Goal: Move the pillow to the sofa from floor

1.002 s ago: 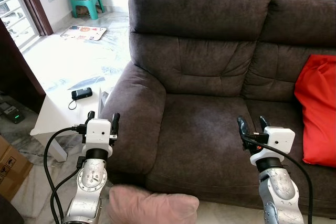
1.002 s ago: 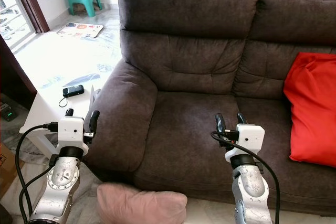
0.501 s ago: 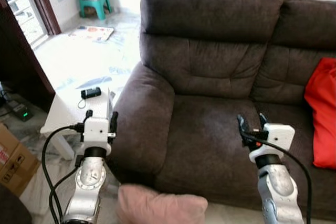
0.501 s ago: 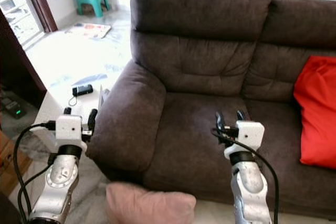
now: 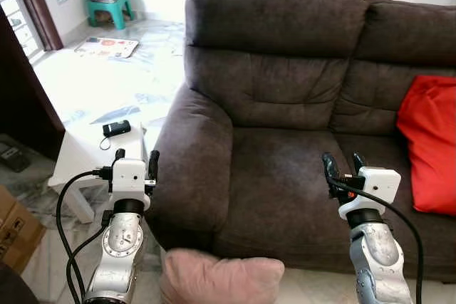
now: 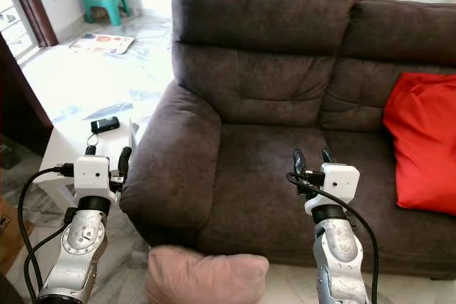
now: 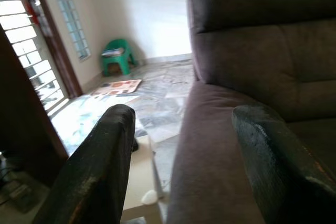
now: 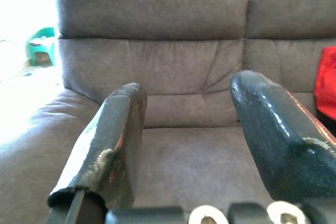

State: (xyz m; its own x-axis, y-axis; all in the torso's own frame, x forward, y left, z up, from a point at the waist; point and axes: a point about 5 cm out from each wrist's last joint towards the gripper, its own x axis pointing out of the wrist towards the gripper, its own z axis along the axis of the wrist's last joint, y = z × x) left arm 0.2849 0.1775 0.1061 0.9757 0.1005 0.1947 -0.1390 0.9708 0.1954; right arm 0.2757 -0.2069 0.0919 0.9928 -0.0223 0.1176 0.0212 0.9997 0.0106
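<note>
Pillow (image 5: 221,279) on the floor (image 5: 50,247), low against the front of the sofa (image 5: 285,176), below and between the two grippers and touching neither. Pink, soft, slightly creased, partly cut off by the lower edge of both eye views.

Left gripper (image 5: 134,164) raised beside the outer side of the sofa arm, fingers (image 7: 94,171) well apart, holding nothing and touching nothing. Right gripper (image 5: 340,166) raised in front of the seat cushion, fingers (image 8: 113,140) also wide apart, empty.

Red cushion (image 5: 427,147) on the right part of the sofa seat, leaning on the backrest. White side table (image 5: 85,158) left of the sofa arm, with small black device (image 5: 116,129) on it. Green plastic chair (image 5: 107,1) far back by the wall.
</note>
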